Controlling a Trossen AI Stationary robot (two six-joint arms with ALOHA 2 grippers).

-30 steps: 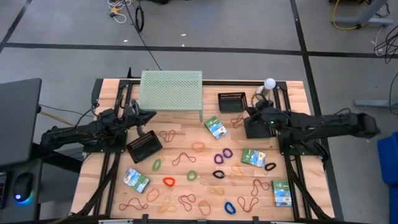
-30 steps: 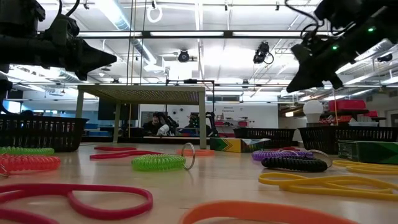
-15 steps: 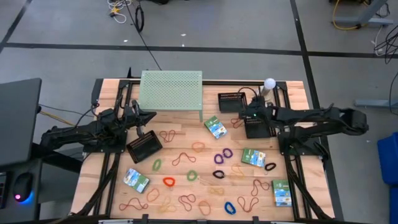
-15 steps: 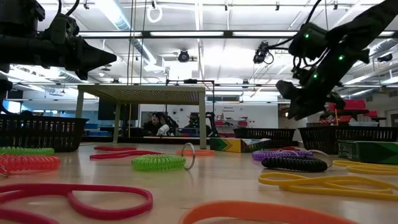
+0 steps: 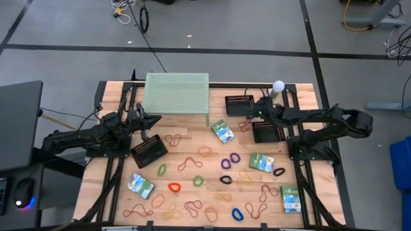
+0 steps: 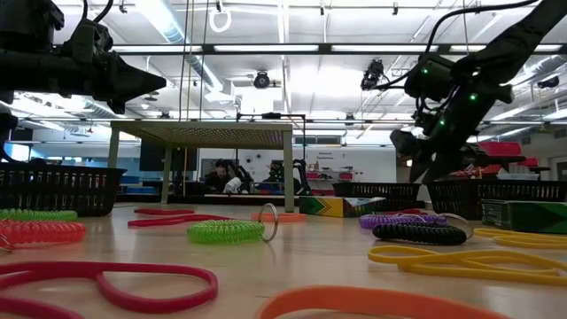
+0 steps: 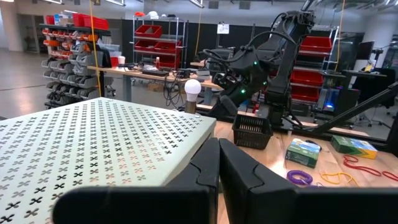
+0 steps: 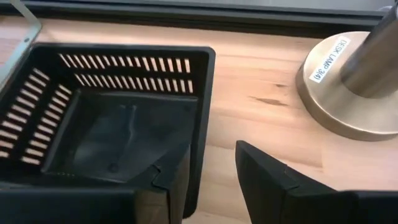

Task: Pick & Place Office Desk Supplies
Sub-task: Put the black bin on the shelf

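Observation:
Rubber bands in many colours, such as a red one (image 5: 174, 187) and a purple one (image 5: 230, 158), lie flat on the wooden table (image 5: 302, 96) among small green-white-blue packets (image 5: 222, 131) (image 5: 261, 162). My right gripper (image 8: 211, 149) hovers open above the far black mesh tray (image 5: 239, 104), one finger over the tray's inside and one outside its wall (image 8: 205, 106); it also shows in the low view (image 6: 415, 151). My left gripper (image 7: 217, 149) is shut and empty, held level in the air beside the pale-green shelf (image 5: 177, 93).
A second black tray (image 5: 266, 131) sits just nearer than the right gripper, and a third (image 5: 149, 152) below the left gripper. A desk lamp with a white bulb (image 5: 278, 85) and a round metal base (image 8: 348, 87) stands right beside the far tray.
My right gripper has swung from above the nearer black tray toward the table's far edge, over to the far tray. It has come down and tipped more steeply, and its fingers have parted. The left arm has kept still.

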